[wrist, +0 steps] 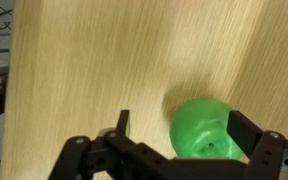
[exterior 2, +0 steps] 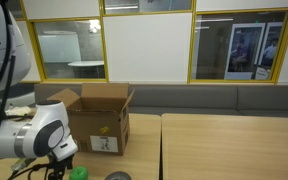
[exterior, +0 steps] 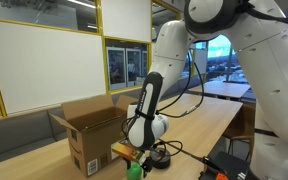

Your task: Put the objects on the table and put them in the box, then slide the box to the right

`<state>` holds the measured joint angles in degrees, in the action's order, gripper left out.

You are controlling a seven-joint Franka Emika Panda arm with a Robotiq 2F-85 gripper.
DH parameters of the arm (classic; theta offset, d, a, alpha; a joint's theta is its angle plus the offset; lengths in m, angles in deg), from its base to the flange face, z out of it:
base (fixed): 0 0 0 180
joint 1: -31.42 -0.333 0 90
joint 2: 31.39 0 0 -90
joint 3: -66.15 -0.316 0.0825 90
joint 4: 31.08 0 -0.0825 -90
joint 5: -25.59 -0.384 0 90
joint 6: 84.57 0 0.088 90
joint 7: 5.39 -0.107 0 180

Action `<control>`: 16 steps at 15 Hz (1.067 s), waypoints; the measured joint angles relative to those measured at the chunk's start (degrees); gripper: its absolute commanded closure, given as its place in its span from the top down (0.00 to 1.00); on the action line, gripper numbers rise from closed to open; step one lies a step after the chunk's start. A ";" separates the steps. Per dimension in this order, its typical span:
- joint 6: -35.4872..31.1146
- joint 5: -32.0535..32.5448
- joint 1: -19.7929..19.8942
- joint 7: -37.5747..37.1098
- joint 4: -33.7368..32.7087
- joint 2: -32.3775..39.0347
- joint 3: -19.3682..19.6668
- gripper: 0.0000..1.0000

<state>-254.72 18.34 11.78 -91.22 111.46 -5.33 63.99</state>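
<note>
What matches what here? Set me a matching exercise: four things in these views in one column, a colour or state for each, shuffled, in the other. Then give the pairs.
Things:
1. cardboard box
2. rounded object
3. table
4. pincer

Colour or state:
A. pale wood grain
B. black, fingers apart
C. brown, top flaps open
D. bright green

Pairs: 1-C, 2-D, 3-A, 4-B

Box (exterior: 92,135) on table (exterior: 199,125), round object (wrist: 204,128) on table near box, between gripper (wrist: 184,130) fingers.
</note>
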 measured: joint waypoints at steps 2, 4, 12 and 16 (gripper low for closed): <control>-1.15 0.02 -0.64 0.75 -0.99 1.90 1.73 1.00; -1.48 0.01 -1.01 1.87 -2.47 3.28 3.04 1.00; -1.49 -0.04 -1.29 5.08 -8.48 8.81 5.63 1.00; -1.49 -0.07 -0.85 6.79 -10.57 10.81 6.19 1.00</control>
<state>-256.21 18.27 10.93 -84.43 100.90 5.48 70.18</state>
